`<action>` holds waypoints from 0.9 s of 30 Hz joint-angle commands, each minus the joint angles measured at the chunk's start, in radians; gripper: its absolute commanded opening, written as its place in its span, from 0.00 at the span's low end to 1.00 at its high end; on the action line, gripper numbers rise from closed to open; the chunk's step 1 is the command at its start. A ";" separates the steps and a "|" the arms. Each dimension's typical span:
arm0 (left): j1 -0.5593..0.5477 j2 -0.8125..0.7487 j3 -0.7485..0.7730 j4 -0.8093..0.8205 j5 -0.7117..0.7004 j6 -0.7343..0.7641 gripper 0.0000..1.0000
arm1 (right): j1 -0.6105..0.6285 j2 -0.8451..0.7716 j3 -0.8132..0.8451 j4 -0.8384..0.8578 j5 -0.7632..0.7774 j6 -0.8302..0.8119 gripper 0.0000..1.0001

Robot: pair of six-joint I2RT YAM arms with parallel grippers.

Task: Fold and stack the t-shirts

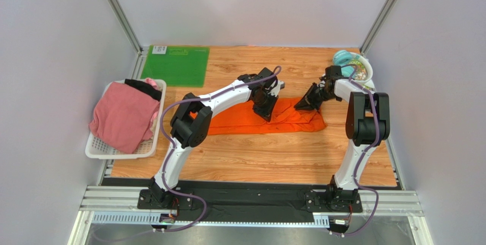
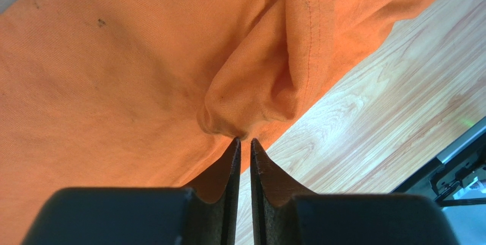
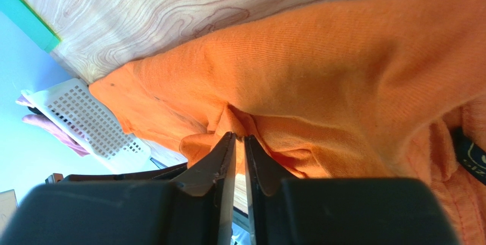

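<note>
The bright orange t-shirt point(image 1: 239, 124) lies in a long flat band across the middle of the wooden table. My left gripper point(image 1: 267, 113) is down by its lower edge near the middle. In the left wrist view the gripper point(image 2: 244, 139) is shut on a small bunched fold of the orange t-shirt point(image 2: 142, 57). My right gripper point(image 1: 305, 104) sits at the band's right end, and in its wrist view the gripper point(image 3: 237, 137) pinches a ridge of the orange t-shirt point(image 3: 342, 57). A dusty pink t-shirt point(image 1: 122, 117) and a black t-shirt point(image 1: 142, 88) are heaped in a basket.
The white lattice basket point(image 1: 94, 151) stands at the table's left edge and also shows in the right wrist view point(image 3: 85, 119). A green mat point(image 1: 175, 65) lies at the back left. A bowl point(image 1: 365, 68) with a teal object point(image 1: 342, 58) sits at the back right, just behind the right arm.
</note>
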 commanded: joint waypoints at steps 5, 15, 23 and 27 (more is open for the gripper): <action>-0.002 -0.019 0.058 0.007 -0.011 -0.010 0.05 | -0.002 -0.023 -0.010 0.036 -0.023 0.012 0.06; -0.005 -0.123 -0.036 0.023 0.010 -0.010 0.02 | 0.028 -0.203 -0.065 0.005 -0.018 0.014 0.04; -0.008 -0.136 -0.149 0.078 -0.056 -0.035 0.40 | 0.031 -0.192 -0.044 -0.007 -0.015 0.015 0.04; -0.011 -0.120 -0.148 0.079 -0.063 -0.042 0.44 | 0.032 -0.169 -0.048 -0.001 -0.011 0.015 0.04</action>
